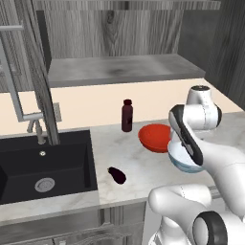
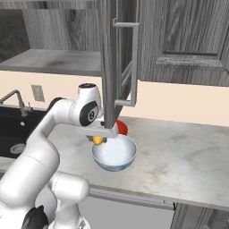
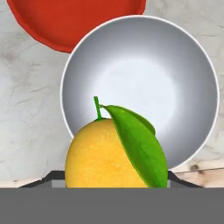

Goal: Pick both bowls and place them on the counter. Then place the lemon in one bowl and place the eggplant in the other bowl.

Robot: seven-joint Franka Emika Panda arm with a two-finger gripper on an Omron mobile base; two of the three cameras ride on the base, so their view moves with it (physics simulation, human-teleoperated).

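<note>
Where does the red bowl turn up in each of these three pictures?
Left base view: red bowl mid-right on the counter, right of the bottle.
Right base view: a red sliver behind the white bowl.
Hand view: top left.
Shared landmark: the white bowl, beside it in every view.

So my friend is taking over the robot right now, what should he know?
End effector: shut on the lemon, hanging over the white bowl's near rim.
Both bowls stand on the counter, the red bowl just behind the white one.
Eggplant lies on the counter near the sink.
Done: bowls placed, lemon picked.
Left: drop lemon in the white bowl, then eggplant into the red bowl.
</note>
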